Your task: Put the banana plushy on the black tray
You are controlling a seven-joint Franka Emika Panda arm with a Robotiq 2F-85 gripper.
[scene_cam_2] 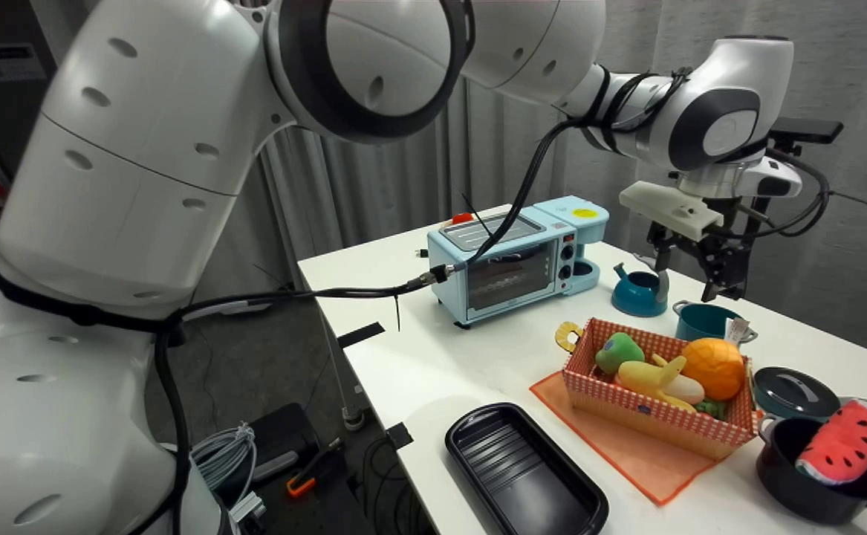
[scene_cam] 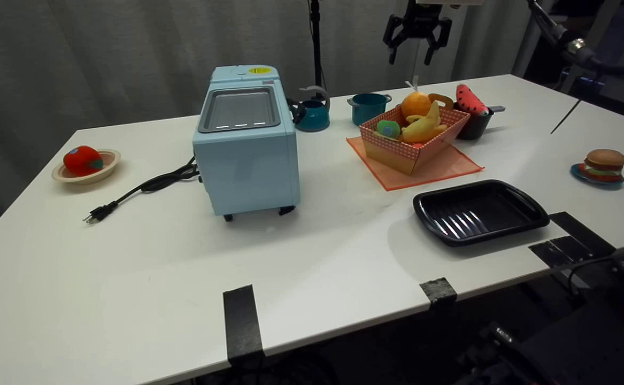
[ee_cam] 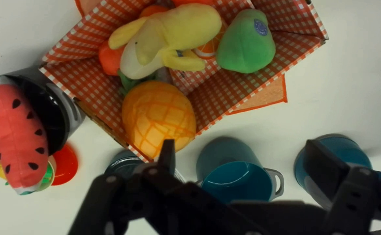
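Note:
The pale-yellow banana plushy (scene_cam: 424,128) lies on top of other toys in the checked basket, and it also shows there in an exterior view (scene_cam_2: 650,377) and in the wrist view (ee_cam: 190,27). The black tray (scene_cam: 496,206) is flat on the table near its front edge, and it also shows in an exterior view (scene_cam_2: 530,464); it is out of the wrist view. My gripper (scene_cam: 410,56) is open with nothing between its fingers. It hangs high at the back, over the teal pot, beyond the basket, in an exterior view (scene_cam_2: 687,286) and in the wrist view (ee_cam: 241,143).
The basket (scene_cam: 384,155) stands on an orange cloth (scene_cam: 467,167) and also holds an orange toy (scene_cam_2: 713,369) and a green toy (scene_cam_2: 617,353). Around it are a teal pot (scene_cam: 368,111), kettle (scene_cam: 313,117), black pot (scene_cam_2: 797,483) with a watermelon toy (scene_cam_2: 842,446), and blue oven (scene_cam: 247,176).

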